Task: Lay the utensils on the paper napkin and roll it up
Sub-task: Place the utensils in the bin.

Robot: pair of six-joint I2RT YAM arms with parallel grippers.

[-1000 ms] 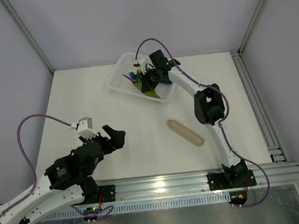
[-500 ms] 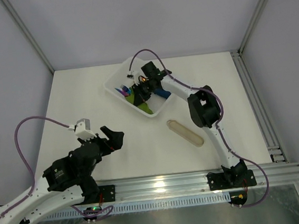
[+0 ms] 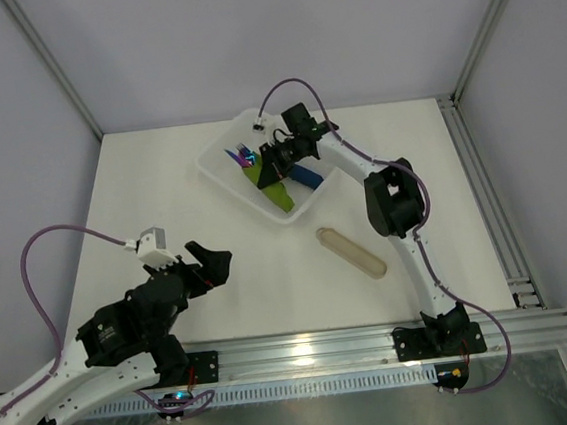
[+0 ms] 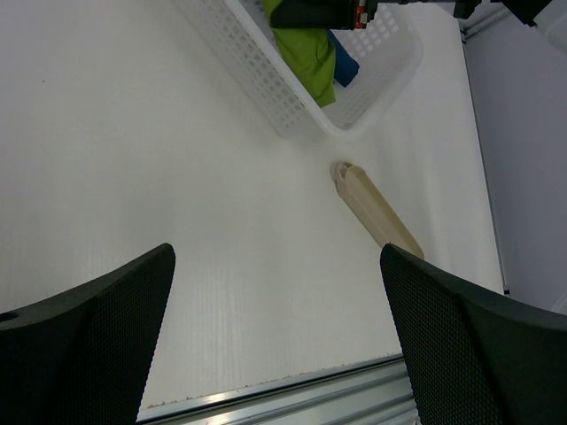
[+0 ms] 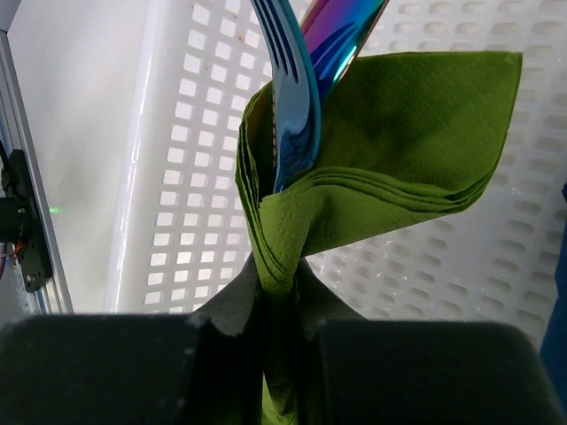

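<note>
Robot lab, aluminium rail (image 3: 317,355) (grey walls (image 3: 276,32))

Open bench (image 3: 160,184) stretches wide across the left and centre, the left pincer (image 3: 210,257) hanging spread above it. Obstacles sit farther off: a white perforated basket (image 3: 242,194) at far centre, crowded by the right pincer (image 3: 270,168) clamped on the paper napkin (image 3: 278,195), and a beige oblong piece (image 3: 351,252) just nearer.
</note>
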